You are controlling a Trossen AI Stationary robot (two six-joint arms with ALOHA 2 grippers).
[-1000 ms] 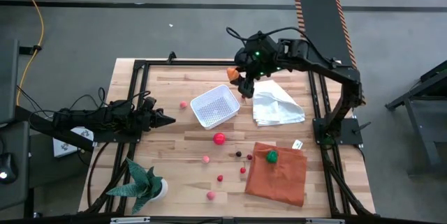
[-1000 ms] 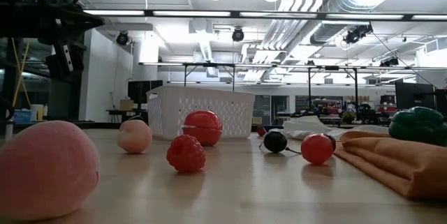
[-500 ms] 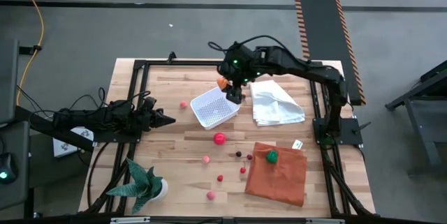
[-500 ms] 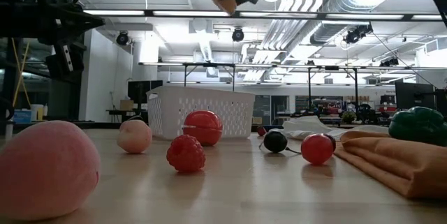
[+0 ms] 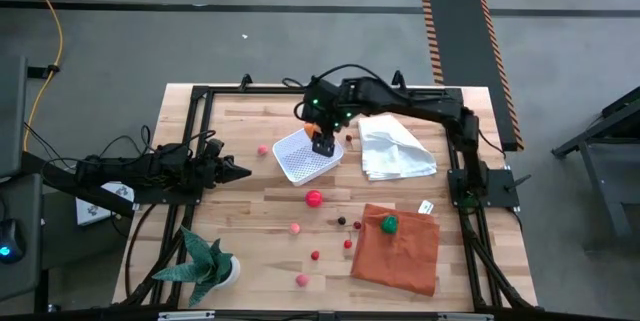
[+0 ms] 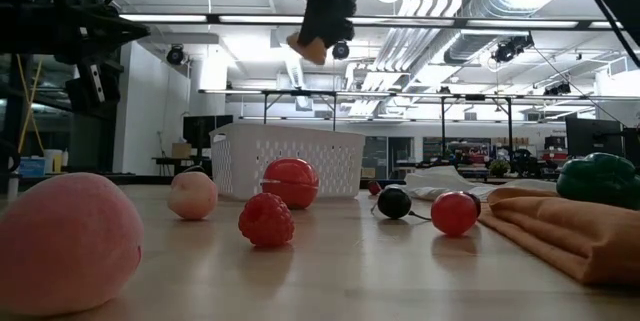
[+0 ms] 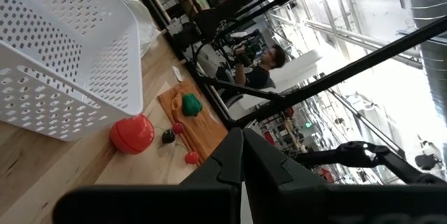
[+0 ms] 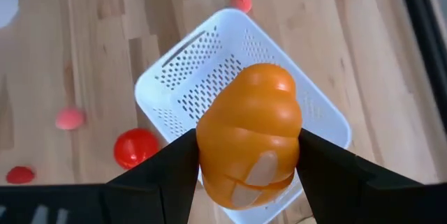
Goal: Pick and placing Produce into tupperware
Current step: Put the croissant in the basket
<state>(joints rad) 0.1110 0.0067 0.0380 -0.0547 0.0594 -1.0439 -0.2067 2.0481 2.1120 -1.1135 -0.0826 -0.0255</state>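
Note:
My right gripper (image 8: 249,172) hangs above the white perforated tub (image 8: 209,84), shut on an orange toy vegetable (image 8: 250,137). In the low view the orange toy (image 6: 311,48) is well above the tub (image 6: 290,159). The tub (image 5: 308,153) rests on its base on the wooden table. Other produce lies on the table: a red ball (image 5: 314,199), pink balls (image 5: 263,149) (image 5: 295,228) and a green piece (image 5: 388,223) on the orange cloth (image 5: 397,249). My left gripper (image 5: 238,171) waits shut, left of the tub. My right gripper pinches the orange toy's two opposite sides (image 8: 209,147) between its fingers (image 8: 164,175), coming from above and pointing down. The toy is lifted clear and held over the tub's opening.
A crumpled white cloth (image 5: 396,151) lies right of the tub. A green spiky potted plant (image 5: 207,266) stands at the near left corner. Small red and dark balls (image 5: 348,244) are scattered between the tub and the near edge. A person (image 7: 262,67) shows beyond the table.
My right gripper has carried the orange toy from near the table's far edge toward the left and downward, and now holds it over the tub. It has stayed shut on the toy. The left arm and the things on the table have kept still.

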